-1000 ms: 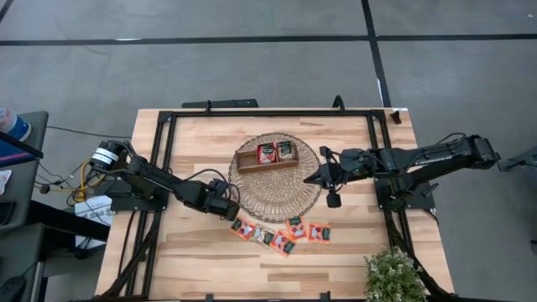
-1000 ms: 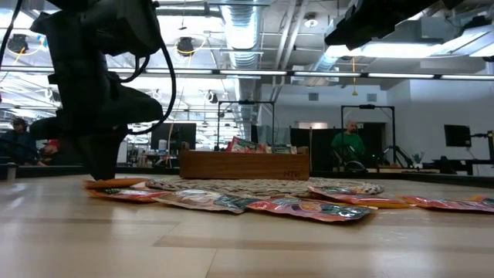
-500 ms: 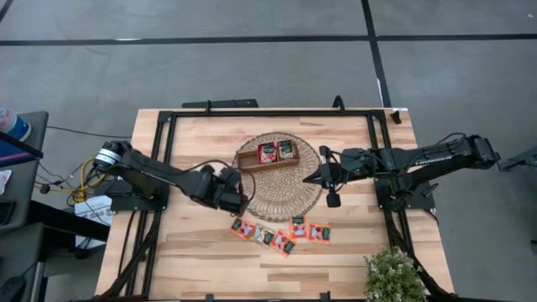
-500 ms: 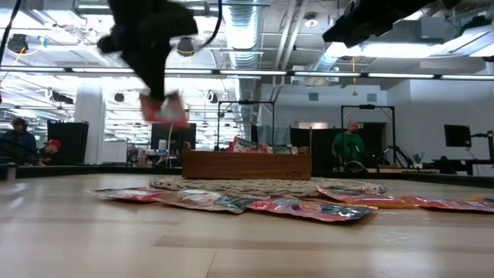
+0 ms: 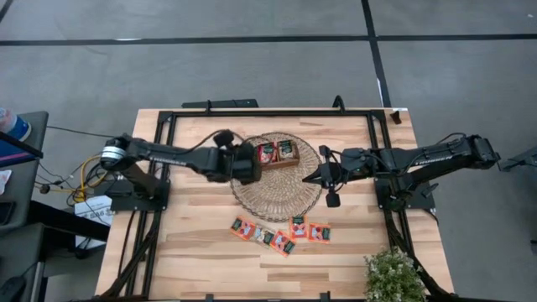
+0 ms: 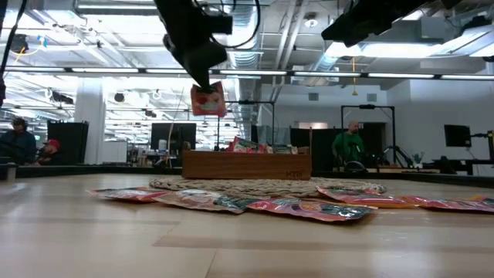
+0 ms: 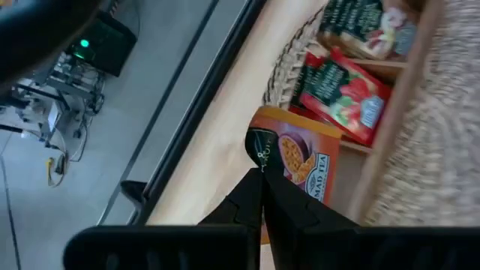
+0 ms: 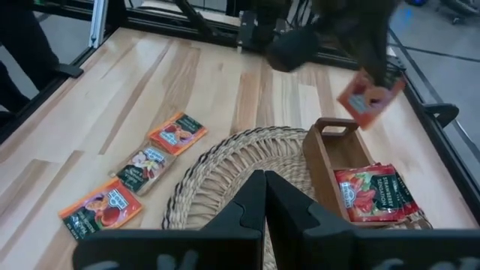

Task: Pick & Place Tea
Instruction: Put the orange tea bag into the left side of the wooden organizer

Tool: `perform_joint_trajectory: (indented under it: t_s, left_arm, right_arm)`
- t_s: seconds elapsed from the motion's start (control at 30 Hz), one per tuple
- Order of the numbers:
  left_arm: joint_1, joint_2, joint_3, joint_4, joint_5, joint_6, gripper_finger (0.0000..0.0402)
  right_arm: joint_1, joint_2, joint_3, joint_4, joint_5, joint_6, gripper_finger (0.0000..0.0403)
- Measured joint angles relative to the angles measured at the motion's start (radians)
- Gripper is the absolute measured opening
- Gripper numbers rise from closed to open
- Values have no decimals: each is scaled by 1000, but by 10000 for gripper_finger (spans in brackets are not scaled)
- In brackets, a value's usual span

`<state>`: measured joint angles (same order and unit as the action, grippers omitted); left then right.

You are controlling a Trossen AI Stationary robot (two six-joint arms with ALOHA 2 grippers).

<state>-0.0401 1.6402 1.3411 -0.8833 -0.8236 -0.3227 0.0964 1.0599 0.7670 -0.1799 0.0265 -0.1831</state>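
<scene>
The left gripper [image 6: 207,83] is pinched shut on one tea sachet [image 6: 208,100], which hangs from its fingertips in the air above the left end of the wooden tray [image 5: 289,161] — well clear of the woven mat [image 5: 277,197] below. Several sachets already lie in the tray, and five more sachets [image 5: 279,234] rest on the table [image 5: 193,243] near the mat's front edge. The right gripper [image 5: 309,178] waits closed and empty over the mat's right side.
</scene>
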Motion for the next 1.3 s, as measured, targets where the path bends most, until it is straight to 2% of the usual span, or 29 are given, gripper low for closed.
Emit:
perform_joint_trajectory:
  t_s: [0.17, 0.47, 0.6, 0.93, 1.17, 1.3]
  left_arm:
    - [82, 27, 0, 70, 49, 118, 0]
    - [154, 152, 1, 131, 110, 183, 0]
    - [176, 193, 1, 119, 112, 179, 0]
    - [185, 188, 1, 35, 146, 102, 0]
    - [184, 188, 1, 39, 150, 97, 1]
    - [184, 188, 1, 40, 146, 118, 17]
  right_arm:
    - [0, 0, 0, -29, 0, 9, 0]
    - [0, 0, -5, -47, 0, 26, 0]
    - [5, 0, -5, -51, 1, 26, 0]
    - [9, 0, -5, -68, 0, 29, 0]
    - [9, 0, -5, -71, 0, 34, 0]
    - [9, 0, -5, -72, 0, 34, 0]
